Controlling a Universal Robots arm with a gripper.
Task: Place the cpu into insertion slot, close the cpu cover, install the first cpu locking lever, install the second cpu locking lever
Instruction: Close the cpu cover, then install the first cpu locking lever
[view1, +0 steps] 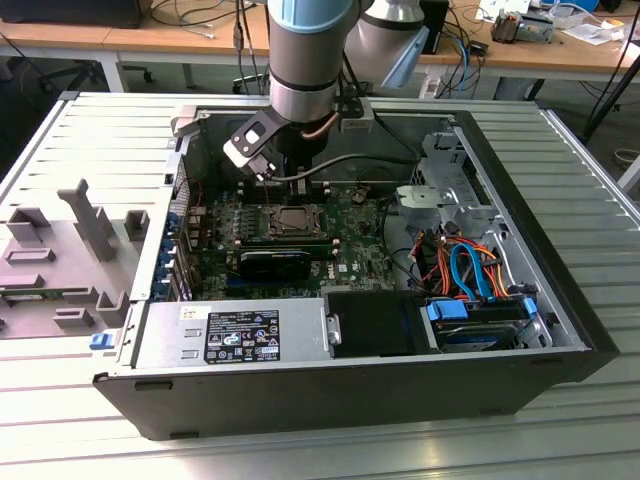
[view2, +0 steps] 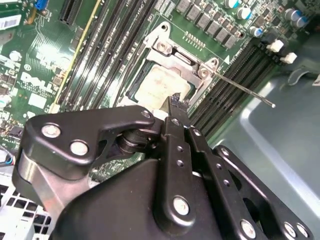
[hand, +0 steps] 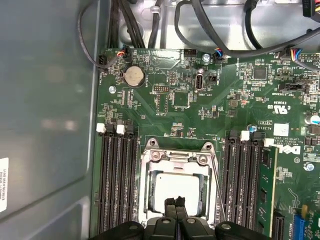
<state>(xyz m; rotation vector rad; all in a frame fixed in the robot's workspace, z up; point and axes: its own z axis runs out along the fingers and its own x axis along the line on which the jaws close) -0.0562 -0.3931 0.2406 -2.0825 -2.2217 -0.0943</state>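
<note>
In the exterior view, your arm reaches down into the open computer case and hangs right above the insertion slot on the motherboard. You have one slot to deal with, and it sits straight below the tool, not off to a side.

In the first wrist view, your gripper is clenched: the two fingertips meet with nothing between them. They hang over the near edge of the one cpu, which lies flat in the slot. You cannot tell whether they touch it. The one cpu cover looks to be down, with its frame around the chip's pale top. Only one locking lever is plain to you. It is a thin rod just beside the cover, and its long axis runs roughly along the memory slots. Two banks of those slots flank the socket, one on each side.

In the second wrist view, another lever starts at the cover's far corner and slants out across the memory slots towards the grey case wall. Its free tip is well clear of the fingers, so it looks unlatched. It lies ahead of the fingertips and off to the case-wall side.
</note>
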